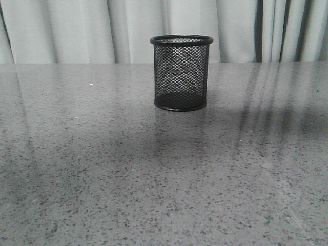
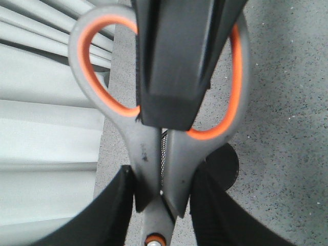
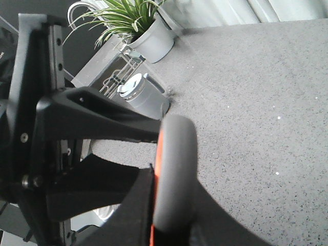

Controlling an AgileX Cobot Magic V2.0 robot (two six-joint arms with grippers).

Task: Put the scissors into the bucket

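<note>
A: Status on the small black wire-mesh bucket (image 1: 181,73)?

B: Standing upright on the speckled grey stone table (image 1: 102,179), just in front of the pale pleated curtain (image 1: 61,31). Through the mesh I see only the solid base. Nothing inside it. No arm or tool shows anywhere near it in the front view.

A: And the grey scissors with orange-lined handle loops (image 2: 154,154)?

B: Off the table, held up. In the left wrist view the left gripper (image 2: 163,202) has its black fingers on both sides of the shank, just below the loops, but they are opening, so it is letting go of the scissors. A dark piece of another gripper crosses the loops from above. A patch of mesh and a dark round shape show behind the shank, likely the bucket, well below.

A: The right gripper (image 3: 148,169)?

B: Its wrist view shows a grey handle loop with an orange edge sitting between its black fingers. Those fingers actually bear on the handle. Farther off on the table from there: a potted green plant (image 3: 136,25) and a grey canister (image 3: 141,92).

A: So progress?

B: Scissors are picked up, seemingly mid-handover between the arms. Left to do, as I judge it: carry them over the bucket's rim, lower them in, release.
</note>
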